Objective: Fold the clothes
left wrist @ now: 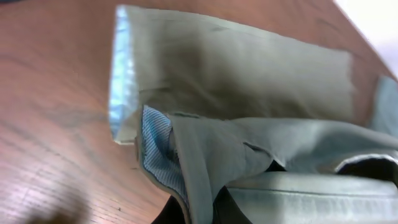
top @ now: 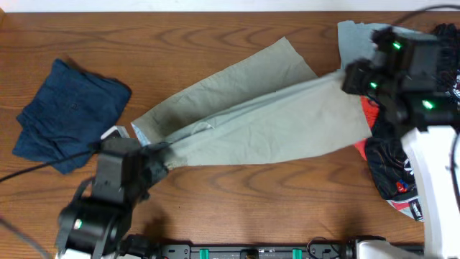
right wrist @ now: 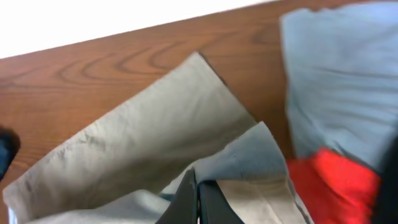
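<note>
Half done at most, by the look of it. Khaki shorts [top: 266,122] at centre of table [top: 215,216], drawn out from 8 o'clock to 2 o'clock, one leg lapped over the other, no crosswise fold yet. Clenched on the waist end at 8 o'clock: left gripper [top: 152,152]. Clamped on the hem at 2 o'clock: right gripper [top: 347,76]. Navy piece [top: 68,115] at 9 o'clock, seemingly folded. Heap [top: 384,169] of light-blue, red and black pieces at 3 o'clock, left to fold.

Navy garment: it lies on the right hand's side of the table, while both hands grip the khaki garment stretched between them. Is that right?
No. In the overhead view the navy garment lies on the left hand's side of the table, far from the right hand. The rest holds: both hands grip the khaki garment stretched between them.
</note>
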Action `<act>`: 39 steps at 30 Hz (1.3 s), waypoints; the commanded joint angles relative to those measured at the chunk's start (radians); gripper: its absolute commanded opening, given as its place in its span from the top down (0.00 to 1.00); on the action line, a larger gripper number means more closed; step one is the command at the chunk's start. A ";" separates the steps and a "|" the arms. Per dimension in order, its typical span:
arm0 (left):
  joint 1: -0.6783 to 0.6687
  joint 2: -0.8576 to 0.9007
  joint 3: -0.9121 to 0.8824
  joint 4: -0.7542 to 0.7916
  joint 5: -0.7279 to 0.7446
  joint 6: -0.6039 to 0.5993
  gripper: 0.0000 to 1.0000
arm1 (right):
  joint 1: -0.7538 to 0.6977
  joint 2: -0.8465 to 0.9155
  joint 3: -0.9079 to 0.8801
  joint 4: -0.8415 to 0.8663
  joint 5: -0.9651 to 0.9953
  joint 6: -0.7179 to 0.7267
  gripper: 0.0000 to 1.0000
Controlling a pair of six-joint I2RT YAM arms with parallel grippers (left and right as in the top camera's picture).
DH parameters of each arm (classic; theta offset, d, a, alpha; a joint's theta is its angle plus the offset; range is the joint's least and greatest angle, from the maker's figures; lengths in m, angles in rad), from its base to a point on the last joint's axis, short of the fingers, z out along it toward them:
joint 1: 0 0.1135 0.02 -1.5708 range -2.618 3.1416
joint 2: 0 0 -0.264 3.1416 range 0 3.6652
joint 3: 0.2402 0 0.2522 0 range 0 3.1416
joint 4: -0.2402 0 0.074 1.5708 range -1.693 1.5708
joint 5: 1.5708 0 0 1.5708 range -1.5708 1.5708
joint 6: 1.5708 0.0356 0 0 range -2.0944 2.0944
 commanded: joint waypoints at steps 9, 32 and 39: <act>0.015 0.361 0.014 0.161 -0.339 -0.130 0.94 | 0.102 0.307 0.019 0.304 0.032 -0.037 0.99; 0.224 0.628 0.014 0.257 -0.119 0.007 0.13 | 0.196 0.523 0.019 0.473 0.033 -0.045 0.01; 0.224 0.613 0.013 0.126 -0.112 0.015 0.08 | 0.169 0.464 0.019 0.253 0.042 -0.045 0.01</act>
